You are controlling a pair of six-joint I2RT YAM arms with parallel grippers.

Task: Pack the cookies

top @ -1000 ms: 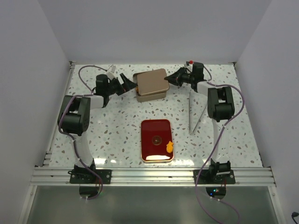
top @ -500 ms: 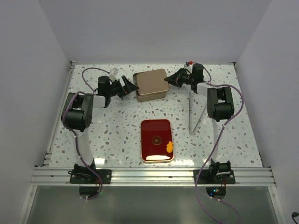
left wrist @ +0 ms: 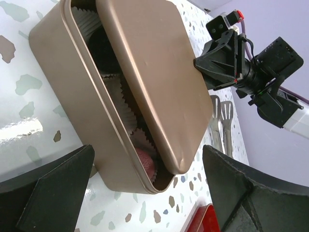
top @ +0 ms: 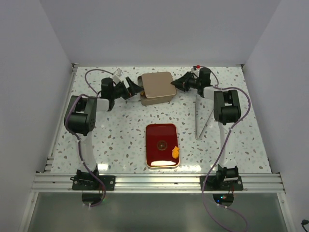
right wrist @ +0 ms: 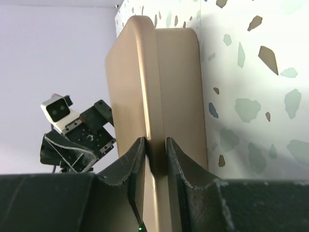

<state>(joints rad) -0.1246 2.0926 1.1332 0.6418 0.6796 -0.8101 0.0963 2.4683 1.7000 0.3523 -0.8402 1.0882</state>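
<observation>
Your left arm (top: 79, 118) has swung its elbow in toward the tin (top: 154, 100), the left end effector (top: 134, 87) wide open beside it. Your right arm (top: 224, 107) has edged left, nudging the lid (top: 157, 84) slightly.

the bench (top: 120, 135) is white, speckled with grey, green and brown flecks. a bronze-gold tin (left wrist: 72, 82) with a matching lid (left wrist: 154, 82) shows pale fluted paper cups (left wrist: 87, 21) and a pink cookie (left wrist: 145, 162) inside. the glossy red tray (top: 157, 133) carries an orange cookie (top: 175, 152) and a brown cookie (top: 161, 144), and the tongs (top: 197, 118) are silver.

Overhead; wrists facing tin lid (top: 157, 84)
</observation>
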